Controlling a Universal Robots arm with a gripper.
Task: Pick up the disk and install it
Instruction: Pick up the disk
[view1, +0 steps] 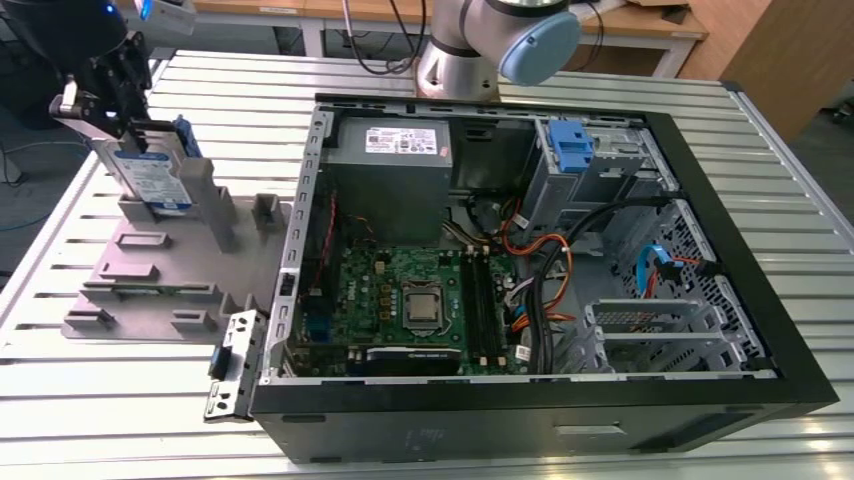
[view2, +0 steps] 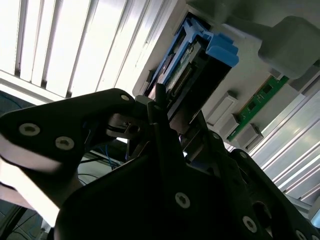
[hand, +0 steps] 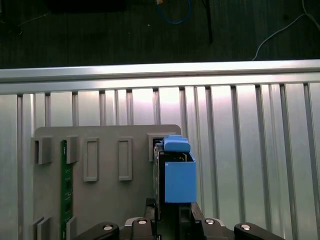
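Slatted aluminium table bears a grey plastic slotted holder at the exterior view's left, where the disk, a silver metal drive in a blue caddy, stands upright. The black gripper is clamped on its top end. An open black computer case lies rightward.

No print can be made out anywhere. A white-and-blue label is carried on the face of the disk, which is seen at ten o'clock from the open computer case in the exterior view, but its lettering cannot be read. A white label is borne by the grey power-supply box at ten o'clock inside the case, and it is likewise illegible.
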